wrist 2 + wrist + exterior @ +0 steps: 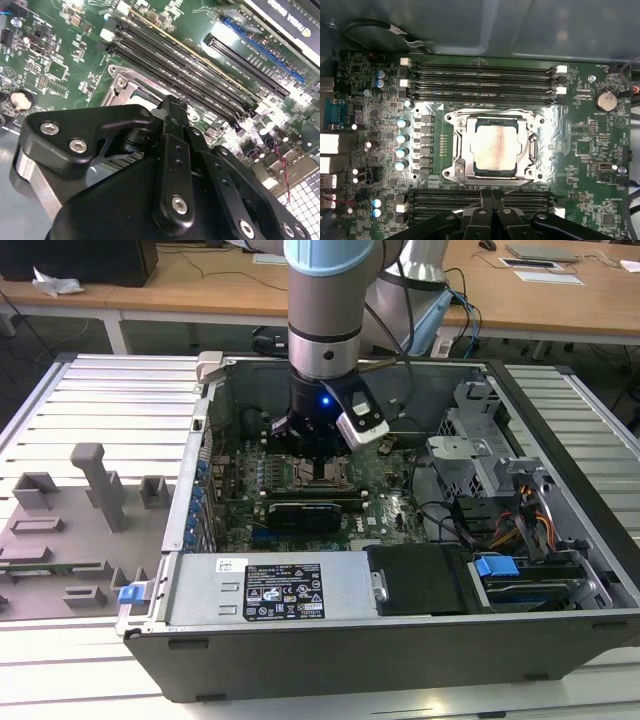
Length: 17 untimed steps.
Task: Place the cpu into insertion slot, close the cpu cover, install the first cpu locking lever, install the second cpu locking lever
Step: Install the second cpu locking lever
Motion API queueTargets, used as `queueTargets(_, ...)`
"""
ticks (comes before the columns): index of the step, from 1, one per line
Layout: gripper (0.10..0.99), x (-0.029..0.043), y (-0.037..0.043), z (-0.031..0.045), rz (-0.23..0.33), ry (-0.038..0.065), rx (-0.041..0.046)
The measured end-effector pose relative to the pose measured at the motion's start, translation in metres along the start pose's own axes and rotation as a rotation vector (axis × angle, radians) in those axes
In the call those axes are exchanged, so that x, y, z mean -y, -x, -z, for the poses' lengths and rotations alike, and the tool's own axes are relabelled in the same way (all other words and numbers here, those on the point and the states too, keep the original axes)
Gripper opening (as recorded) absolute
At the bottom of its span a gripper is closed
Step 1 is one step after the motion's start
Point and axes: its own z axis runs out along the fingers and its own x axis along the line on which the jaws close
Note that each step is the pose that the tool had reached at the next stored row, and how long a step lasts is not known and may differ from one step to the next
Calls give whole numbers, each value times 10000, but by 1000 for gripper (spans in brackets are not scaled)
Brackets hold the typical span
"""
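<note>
First wrist view looks straight down on the green motherboard (385, 90), where the cpu (495, 146) lies flat in the insertion slot (461, 150) with the cpu cover (492, 116) closed down around it, its silver top showing through the frame's window. The end effector (492, 196) sits just beside the socket, over the black memory slots (480, 80) on that side; its fingers (481, 216) are pressed together and pinch nothing. In the second wrist view the closed black fingers (172, 130) reach toward the socket's metal frame; whether they touch it I cannot tell. In the exterior view the arm (325, 310) stands upright inside the open computer case (400, 650), which rests on a slatted surface (100, 400). A white label (285, 590) on the power supply carries print too small to read.
</note>
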Motion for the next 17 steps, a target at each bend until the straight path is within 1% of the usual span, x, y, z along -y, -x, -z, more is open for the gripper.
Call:
queueTargets(2,106,10,-9,-17,-1,45,2)
queueTargets(6,106,11,-10,-19,-2,44,1)
queueTargets(13,106,21,-34,-82,-2,56,0)
queueTargets(17,106,32,-41,-106,-5,98,4)
